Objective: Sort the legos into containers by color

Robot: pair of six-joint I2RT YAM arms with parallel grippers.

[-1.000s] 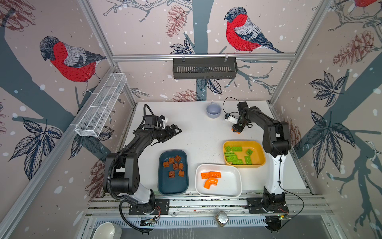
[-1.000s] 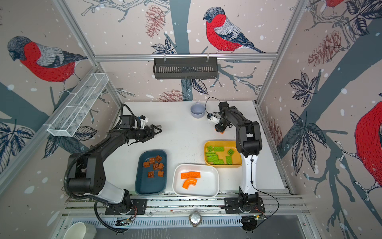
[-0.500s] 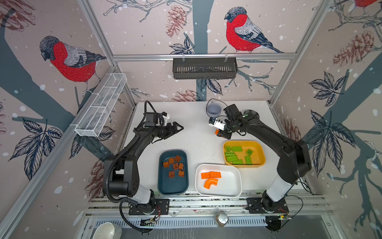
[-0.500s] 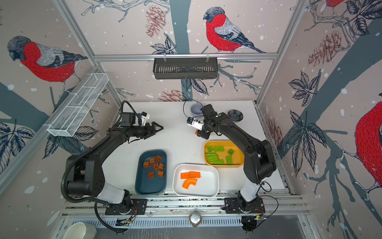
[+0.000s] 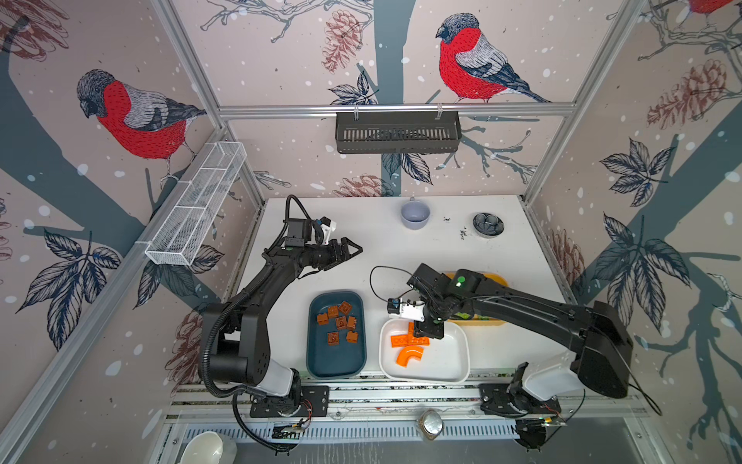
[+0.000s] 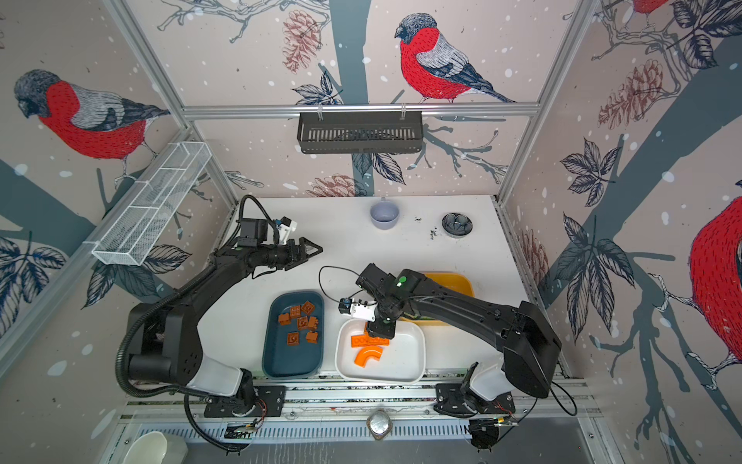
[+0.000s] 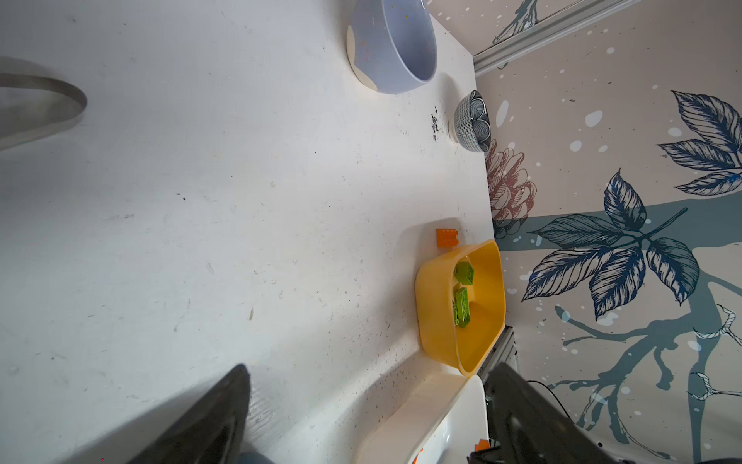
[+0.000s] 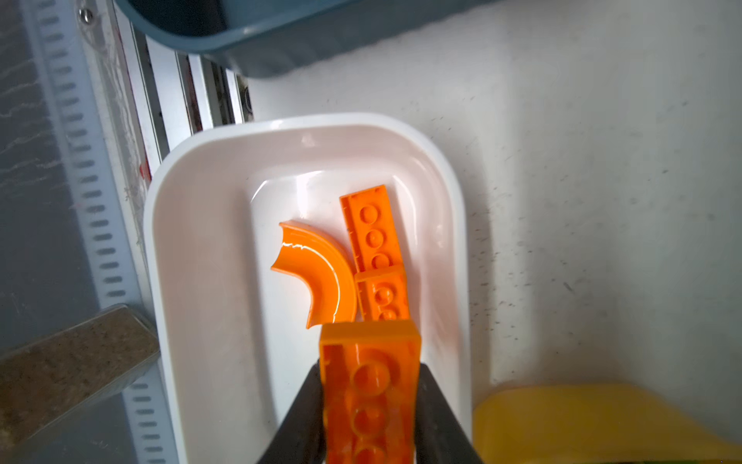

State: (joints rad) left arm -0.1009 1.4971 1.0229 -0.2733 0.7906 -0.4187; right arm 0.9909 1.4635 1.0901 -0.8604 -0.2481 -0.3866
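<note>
Right pincer [image 8: 369,367] clamps orange plate [image 8: 371,405] over white tray [image 8: 160,241]; we'd lower slightly, release clear of arch [image 8: 317,261]. Left pincer [image 5: 355,248] wide, idle.

Open tabletop [image 5: 401,257] behind the trays [image 5: 337,361]

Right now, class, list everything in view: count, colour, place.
teal tray: one, teal, table front.
brown legos: about seven, brown, in teal tray.
white tray: one, white, beside teal tray.
orange legos: three, orange, in white tray.
yellow tray: one, mustard, table right.
green legos: unclear, lime, in yellow tray.
stray lego: one, orange, on table beside yellow tray.
cup: one, grey-lavender, table back.
bowl: one, dark, table back right.
wire basket: one, black, back wall.
mesh rack: one, white, left wall.
left claw: one, black, open, over table.
right claw: one, black, shut on orange plate over white tray.
</note>
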